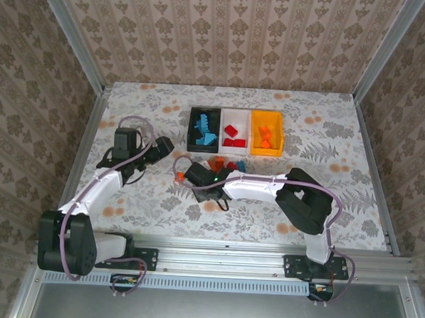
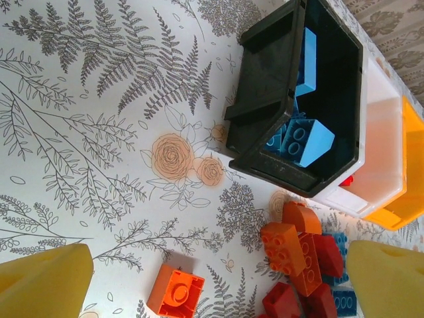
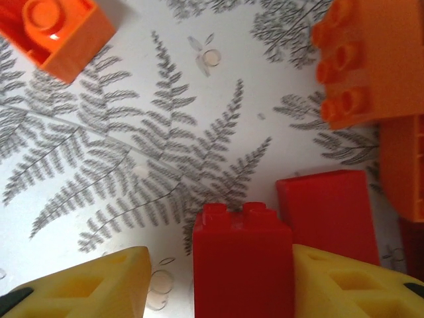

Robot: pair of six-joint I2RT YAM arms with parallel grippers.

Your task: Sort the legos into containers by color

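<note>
I see a table (image 1: pixel 328 136) covered in a white cloth printed with grey ferns and peach roses. Beige damask wallpaper lines the far wall (image 1: pixel 233 32), the left wall (image 1: pixel 24 85) and the right wall (image 1: pixel 415 105). Aluminium posts (image 1: pixel 71 34) rise at the far corners where the walls meet. A silver rail (image 1: pixel 222 253) runs along the near edge, with a grey panel (image 1: pixel 212 308) nearer still. The light is even and the shadows are soft.

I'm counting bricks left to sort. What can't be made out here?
Top view: loose legos partly under the right arm, uncountable.
Left wrist view: white bin contents behind the black bin; orange-yellow bin cut by the edge.
Right wrist view: red brick cut by bottom edge; unclear whether the right gripper clamps it.
</note>
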